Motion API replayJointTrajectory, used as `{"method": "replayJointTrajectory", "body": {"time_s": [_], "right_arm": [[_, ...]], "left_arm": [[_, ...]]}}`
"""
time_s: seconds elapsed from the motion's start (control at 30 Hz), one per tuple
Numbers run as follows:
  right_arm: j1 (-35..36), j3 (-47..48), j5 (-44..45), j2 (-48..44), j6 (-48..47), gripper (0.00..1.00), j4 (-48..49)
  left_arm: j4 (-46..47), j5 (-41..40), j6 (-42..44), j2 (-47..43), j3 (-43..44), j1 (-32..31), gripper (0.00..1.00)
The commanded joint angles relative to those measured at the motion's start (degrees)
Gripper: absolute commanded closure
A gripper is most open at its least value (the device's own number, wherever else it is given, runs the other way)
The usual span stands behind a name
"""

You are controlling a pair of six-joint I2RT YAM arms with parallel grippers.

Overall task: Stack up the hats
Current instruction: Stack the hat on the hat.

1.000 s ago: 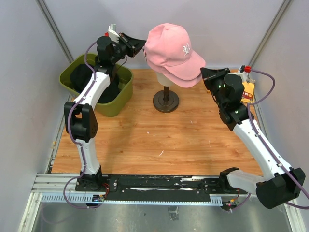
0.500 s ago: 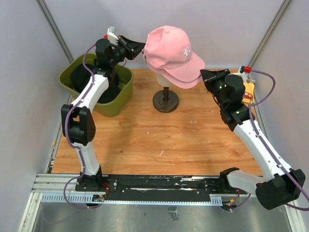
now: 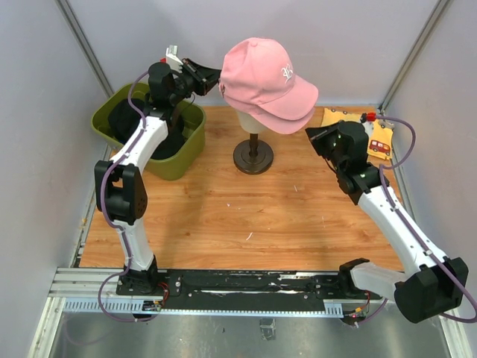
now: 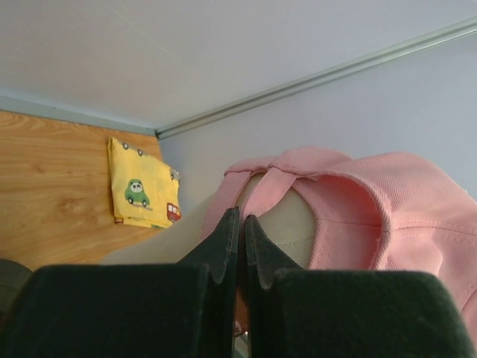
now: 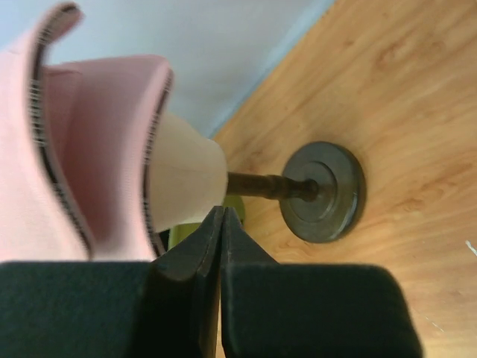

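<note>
a wooden table (image 3: pixel 223 216) carries everything. near the middle of its far edge stands a cream mannequin head (image 3: pixel 250 119) on a dark metal stand with a round base (image 3: pixel 253 156). on the head sit pink fabric baseball caps (image 3: pixel 261 74), one over another, brims toward the right edge. an olive-green plastic bin (image 3: pixel 182 160) stands in the far left corner, left of the stand, with black fabric hats (image 3: pixel 123 119) lying inside it. a yellow printed cloth (image 3: pixel 380 147) lies flat in the far right corner. the left gripper (image 3: pixel 216 77) is just left of the caps, at head height. the right gripper (image 3: pixel 311 136) is right of the stand, below the brims, between stand and cloth.
</note>
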Motion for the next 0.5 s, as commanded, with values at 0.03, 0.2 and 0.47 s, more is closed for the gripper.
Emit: {"method": "replayJointTrajectory", "body": {"time_s": [0.03, 0.2, 0.47], "right_arm": [[-0.4, -0.6, -0.1, 0.4, -1.1, 0.99, -3.5], [-0.4, 0.9, 2.4, -1.7, -4.2, 0.99, -4.6], [-2.6, 1.3, 3.8, -6.9, -8.7, 0.58, -6.3]], "left_arm": [[0.3, -0.8, 1.0, -1.7, -1.3, 0.5, 0.99], [3.1, -1.2, -1.0, -1.7, -1.5, 0.5, 0.91], [4.4, -3.6, -2.2, -2.4, -0.8, 0.5, 0.84]]}}
